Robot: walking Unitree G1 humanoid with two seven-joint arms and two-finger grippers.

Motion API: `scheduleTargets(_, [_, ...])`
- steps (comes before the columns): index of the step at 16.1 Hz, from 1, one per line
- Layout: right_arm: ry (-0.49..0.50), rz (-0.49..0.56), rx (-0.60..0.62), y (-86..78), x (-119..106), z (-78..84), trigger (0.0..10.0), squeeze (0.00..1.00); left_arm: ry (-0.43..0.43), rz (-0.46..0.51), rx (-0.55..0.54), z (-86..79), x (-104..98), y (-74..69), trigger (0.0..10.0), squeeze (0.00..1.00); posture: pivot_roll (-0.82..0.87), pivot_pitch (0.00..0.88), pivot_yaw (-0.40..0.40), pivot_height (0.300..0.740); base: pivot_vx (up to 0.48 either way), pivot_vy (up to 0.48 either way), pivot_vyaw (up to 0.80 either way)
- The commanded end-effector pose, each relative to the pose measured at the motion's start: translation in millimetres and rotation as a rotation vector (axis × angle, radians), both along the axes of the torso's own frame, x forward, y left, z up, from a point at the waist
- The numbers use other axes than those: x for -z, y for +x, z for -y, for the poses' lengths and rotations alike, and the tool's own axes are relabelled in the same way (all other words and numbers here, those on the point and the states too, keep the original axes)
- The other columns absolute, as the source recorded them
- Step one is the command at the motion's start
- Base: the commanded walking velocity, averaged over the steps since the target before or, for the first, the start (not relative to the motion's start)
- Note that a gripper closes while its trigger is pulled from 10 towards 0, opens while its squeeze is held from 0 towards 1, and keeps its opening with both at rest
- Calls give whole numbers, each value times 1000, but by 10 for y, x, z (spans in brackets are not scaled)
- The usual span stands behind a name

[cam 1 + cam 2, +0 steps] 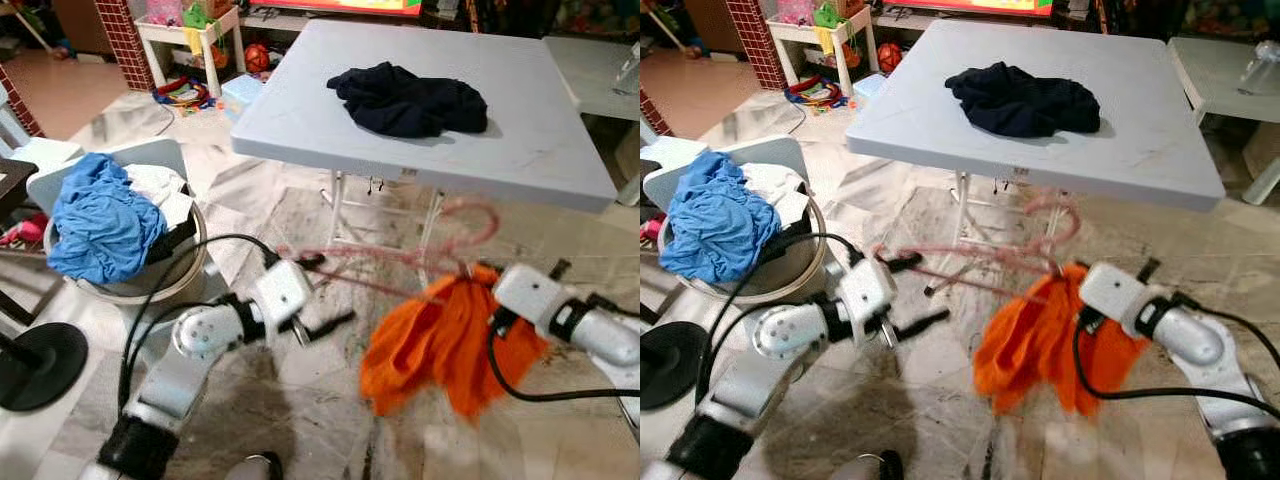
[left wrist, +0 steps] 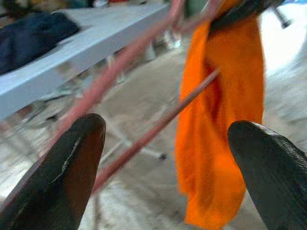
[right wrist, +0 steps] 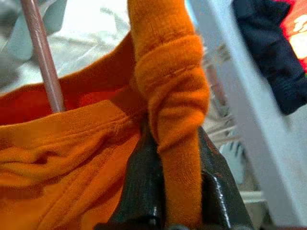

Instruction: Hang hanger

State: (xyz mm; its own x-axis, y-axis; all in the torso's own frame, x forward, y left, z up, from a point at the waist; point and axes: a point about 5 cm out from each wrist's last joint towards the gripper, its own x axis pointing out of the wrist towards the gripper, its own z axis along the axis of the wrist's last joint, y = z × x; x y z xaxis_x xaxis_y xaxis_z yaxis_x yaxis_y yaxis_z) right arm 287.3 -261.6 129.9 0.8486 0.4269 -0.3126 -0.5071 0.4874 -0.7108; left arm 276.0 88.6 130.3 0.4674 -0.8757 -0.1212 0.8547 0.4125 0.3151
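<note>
A pink hanger (image 1: pixel 372 258), blurred, hangs in the air in front of the table, its hook (image 1: pixel 482 215) up near the table edge. An orange garment (image 1: pixel 430 345) droops from its right end. My right gripper (image 3: pixel 175 191) is shut on a fold of the orange garment, beside the hanger's rod (image 3: pixel 43 57). My left gripper (image 1: pixel 322 293) is open at the hanger's left end. In the left wrist view the hanger's bars (image 2: pixel 144 139) run between its two spread fingers (image 2: pixel 62 177).
A white folding table (image 1: pixel 520 150) stands just ahead with a dark navy garment (image 1: pixel 405 100) on it. At the left a laundry basket (image 1: pixel 150 285) holds a blue garment (image 1: pixel 100 225). A black round base (image 1: pixel 40 365) lies near it. Toys clutter the far left.
</note>
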Motion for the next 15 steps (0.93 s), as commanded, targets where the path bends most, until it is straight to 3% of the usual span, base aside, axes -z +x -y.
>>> scheduleTargets(1, [-22, 2, -21, 10, -35, -5, 10000, 0, -17, -6, 46, 70, -66, -54, 10000, 1000, -17, 90, -21, 740, 0, 0, 0])
scheduleTargets(3, [-45, -20, -46, 0, -13, -11, 10000, 0, 5, 1, 75, 65, -85, -68, 10000, 1000, -11, 90, -24, 740, 0, 0, 0])
scheduleTargets(4, [-84, -34, -72, -30, 6, 9, 10000, 0, 31, 1, 71, -12, -92, -30, 10000, 875, -10, 91, -24, 740, 0, 0, 0])
scheduleTargets(5, [-75, -38, -81, -44, 0, 17, 10000, 0, 46, 4, 68, -65, -110, 3, 10000, 482, -10, 91, -24, 740, 0, 0, 0])
scheduleTargets(6, [-66, -37, -88, -51, -17, 19, 10000, 0, 48, -3, 67, -96, -129, 23, 10000, 0, -11, 91, -22, 740, 0, 0, 0])
scheduleTargets(10, [-24, -15, -182, -96, -98, -45, 10000, 0, 117, -84, 113, -190, -28, 66, 10000, 0, -19, 91, -22, 740, 0, 0, 0])
scheduleTargets(14, [24, -27, -264, -184, -155, -145, 10000, 0, 105, -132, 166, -122, 27, 135, 10000, 0, -38, 93, -17, 740, 0, 0, 0])
scheduleTargets(15, [23, -28, -271, -202, -150, -162, 10000, 0, 108, -134, 177, -98, 28, 144, 9608, 0, -42, 93, -14, 740, 0, 0, 0])
